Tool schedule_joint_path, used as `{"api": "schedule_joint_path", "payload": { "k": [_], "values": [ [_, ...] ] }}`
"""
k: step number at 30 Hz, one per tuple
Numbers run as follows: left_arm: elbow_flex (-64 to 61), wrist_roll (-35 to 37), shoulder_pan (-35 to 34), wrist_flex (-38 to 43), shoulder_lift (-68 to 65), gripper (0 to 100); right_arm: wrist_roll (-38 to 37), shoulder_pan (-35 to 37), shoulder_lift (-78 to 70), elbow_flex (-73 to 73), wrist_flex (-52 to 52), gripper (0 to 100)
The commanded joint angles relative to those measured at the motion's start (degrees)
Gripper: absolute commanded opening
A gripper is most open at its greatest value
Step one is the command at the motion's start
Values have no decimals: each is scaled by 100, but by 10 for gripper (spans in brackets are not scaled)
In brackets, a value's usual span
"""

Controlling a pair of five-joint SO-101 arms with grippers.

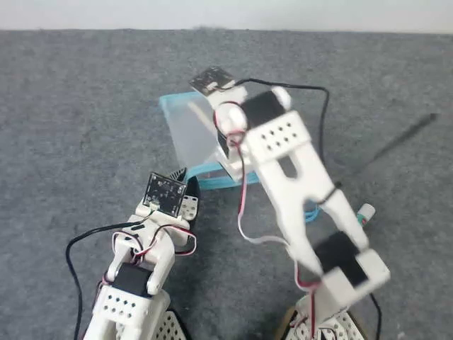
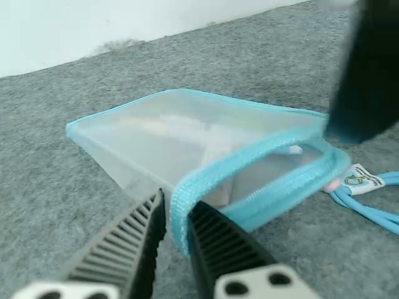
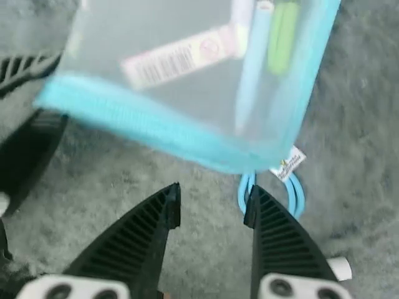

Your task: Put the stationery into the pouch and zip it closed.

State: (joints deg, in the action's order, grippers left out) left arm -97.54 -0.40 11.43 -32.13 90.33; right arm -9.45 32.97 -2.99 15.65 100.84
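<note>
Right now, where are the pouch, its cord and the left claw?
pouch (image 2: 118, 143): left wrist view, clear side wall.
cord (image 2: 365, 207): left wrist view, its blue strand.
left claw (image 2: 176, 205): left wrist view, midway between its tips.

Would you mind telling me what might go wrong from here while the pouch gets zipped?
The left gripper pinches only the thin blue edge of the pouch, so it may slip once the zip is pulled. The right gripper is open beside the blue cord; closing there may miss it. The mouth looks open, so pens could slide out.
</note>
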Motion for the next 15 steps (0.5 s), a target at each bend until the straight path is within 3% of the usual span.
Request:
{"api": "schedule_joint_path", "payload": {
  "k": [1, 7, 15],
  "values": [
    [66, -53, 105, -9, 97, 11, -290, -330, 1323, -624, 163, 177],
    [66, -53, 105, -9, 97, 11, -818, -1833, 2589, -2936, -119, 177],
    [66, -53, 105, -18, 97, 11, -457, -3776, 3099, -5670, -1991, 180]
  ]
}}
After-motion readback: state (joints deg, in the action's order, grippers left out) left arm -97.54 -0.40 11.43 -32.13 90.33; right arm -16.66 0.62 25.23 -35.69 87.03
